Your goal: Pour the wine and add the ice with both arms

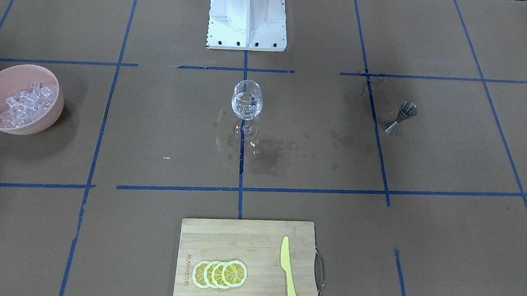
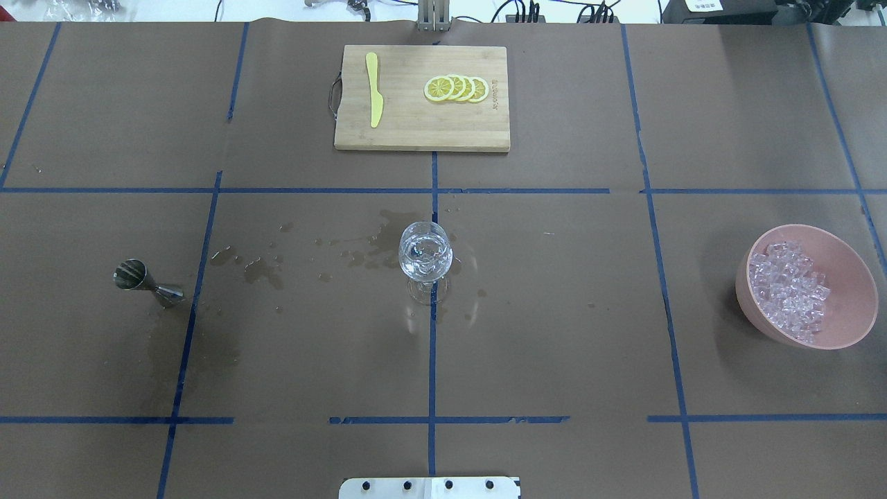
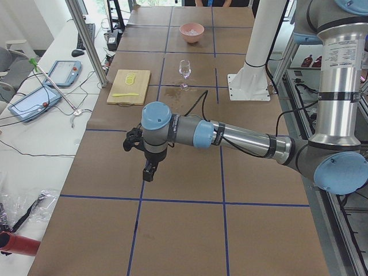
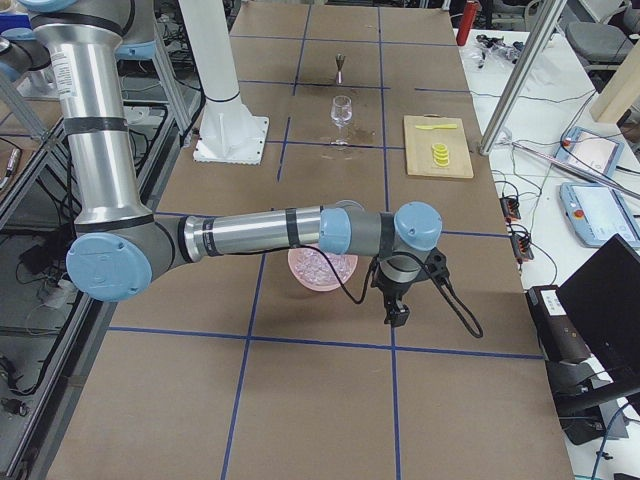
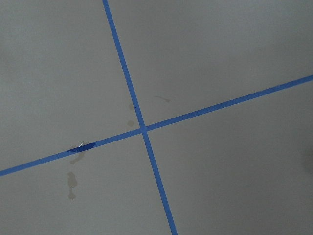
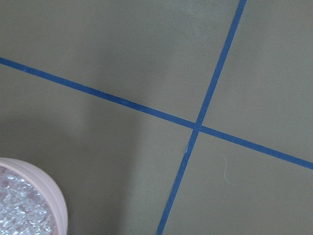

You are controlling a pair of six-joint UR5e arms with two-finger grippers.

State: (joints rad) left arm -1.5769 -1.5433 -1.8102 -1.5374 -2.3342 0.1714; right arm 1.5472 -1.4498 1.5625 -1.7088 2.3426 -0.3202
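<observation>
Pink smooth bowl (image 1: 51,116) holds glittery ice chunks (image 1: 24,104); clear stemmed glass (image 1: 247,103) upright. Left arm (image 3: 241,138), right arm (image 4: 250,232) stretched level; left gripper (image 3: 149,171), right gripper (image 4: 397,315) point down, opening cannot tell.

wine (image 2: 424,259): a little clear liquid in the upright wine glass (image 2: 425,242), mid-table.
ice (image 2: 790,291): clear glittery chunks heaped in the pink bowl (image 2: 849,277), well apart from the glass.
left arm (image 3: 241,138): stretched low over the table.
right arm (image 4: 260,232): stretched low, its forearm above the pink bowl.
</observation>
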